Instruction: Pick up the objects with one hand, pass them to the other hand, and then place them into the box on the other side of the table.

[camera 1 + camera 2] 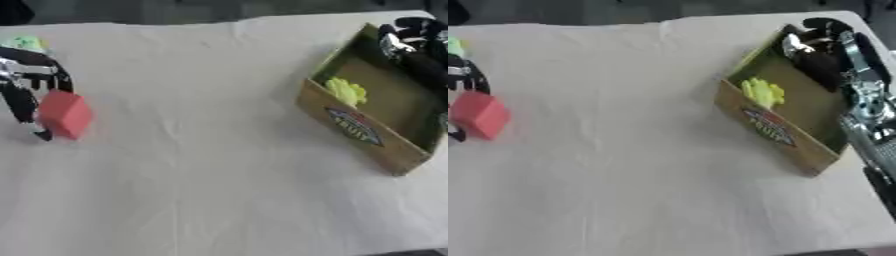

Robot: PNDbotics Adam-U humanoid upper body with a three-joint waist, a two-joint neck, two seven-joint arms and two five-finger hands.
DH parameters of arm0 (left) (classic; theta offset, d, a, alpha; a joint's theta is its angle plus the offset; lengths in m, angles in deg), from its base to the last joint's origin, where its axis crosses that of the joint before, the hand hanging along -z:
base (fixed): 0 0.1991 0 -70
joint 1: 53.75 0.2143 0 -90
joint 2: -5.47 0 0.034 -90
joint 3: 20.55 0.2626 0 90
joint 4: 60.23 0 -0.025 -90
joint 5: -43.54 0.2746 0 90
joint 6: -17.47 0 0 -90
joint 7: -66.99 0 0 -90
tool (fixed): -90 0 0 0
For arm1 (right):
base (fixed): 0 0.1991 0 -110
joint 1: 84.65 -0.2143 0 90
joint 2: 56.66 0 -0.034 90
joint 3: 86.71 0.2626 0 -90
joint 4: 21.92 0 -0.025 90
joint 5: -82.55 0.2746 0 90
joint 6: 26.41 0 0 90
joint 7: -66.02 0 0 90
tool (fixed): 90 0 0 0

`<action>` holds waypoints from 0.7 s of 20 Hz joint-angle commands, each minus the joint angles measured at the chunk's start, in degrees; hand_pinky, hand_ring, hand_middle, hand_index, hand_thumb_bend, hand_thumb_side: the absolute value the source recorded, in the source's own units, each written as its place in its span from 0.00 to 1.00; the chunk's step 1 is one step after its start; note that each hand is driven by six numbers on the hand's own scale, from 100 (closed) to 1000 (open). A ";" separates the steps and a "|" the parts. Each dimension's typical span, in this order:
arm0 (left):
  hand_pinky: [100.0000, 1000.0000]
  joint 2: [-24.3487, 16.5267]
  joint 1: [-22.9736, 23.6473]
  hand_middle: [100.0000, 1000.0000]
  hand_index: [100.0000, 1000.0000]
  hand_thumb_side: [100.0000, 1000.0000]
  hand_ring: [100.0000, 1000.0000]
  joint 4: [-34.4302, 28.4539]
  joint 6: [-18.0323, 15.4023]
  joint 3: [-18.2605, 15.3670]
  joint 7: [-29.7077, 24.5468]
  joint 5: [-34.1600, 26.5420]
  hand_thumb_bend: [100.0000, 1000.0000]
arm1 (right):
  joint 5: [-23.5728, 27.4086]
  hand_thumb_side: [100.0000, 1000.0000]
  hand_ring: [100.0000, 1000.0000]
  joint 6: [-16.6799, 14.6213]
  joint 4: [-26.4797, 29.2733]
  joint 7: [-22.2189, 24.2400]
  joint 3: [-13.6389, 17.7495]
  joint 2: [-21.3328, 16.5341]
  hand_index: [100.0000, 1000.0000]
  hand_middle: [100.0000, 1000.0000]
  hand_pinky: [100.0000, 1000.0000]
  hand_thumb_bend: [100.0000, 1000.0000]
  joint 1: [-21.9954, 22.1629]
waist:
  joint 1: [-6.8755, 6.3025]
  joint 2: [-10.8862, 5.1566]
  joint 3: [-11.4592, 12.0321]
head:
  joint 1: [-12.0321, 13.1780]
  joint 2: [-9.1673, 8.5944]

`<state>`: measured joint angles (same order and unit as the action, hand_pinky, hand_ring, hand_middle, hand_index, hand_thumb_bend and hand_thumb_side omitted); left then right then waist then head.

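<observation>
On the left side of the table, which is covered in a pale cloth, the left hand has its dark fingers curled down around a red block, with the block sitting at or just above the cloth; whether it has lifted clear cannot be told. Behind that hand, at the far left edge, a small green thing shows, too blurred to name. Across the table, well apart from the block, an open cardboard box stands askew near the right edge, with a printed label on its near wall. Inside it, close to that wall, lies a yellow-green object, so at least one item seems to be already delivered. The right hand hangs over the far end of the box, above its back wall; its fingers look bent, but whether they hold anything cannot be made out, and the arm runs down the right edge of the right eye view. As a judgement, the work is partly through: one thing is in the box, the red block is only now being taken up, and the pass to the right hand and the drop into the box are both left to do. The green thing at the far left may be waiting its turn as well.
</observation>
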<state>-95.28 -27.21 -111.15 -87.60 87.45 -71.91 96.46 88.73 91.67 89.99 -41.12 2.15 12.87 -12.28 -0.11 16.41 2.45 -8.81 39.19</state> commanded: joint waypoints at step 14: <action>0.63 -1.97 -0.56 0.60 0.65 0.09 0.66 -1.11 -0.62 -1.22 -0.26 -1.29 0.37 | 0.01 0.53 0.74 -0.31 0.36 -0.12 0.93 -0.85 0.83 0.70 0.98 0.12 -0.10 | 0.28 -1.01 -0.05 | -0.90 -0.04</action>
<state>-95.28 -26.83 -111.47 -87.74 86.92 -71.52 95.60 88.80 91.59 89.96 -41.20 2.18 13.27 -11.99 0.07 16.41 2.43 -9.48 39.19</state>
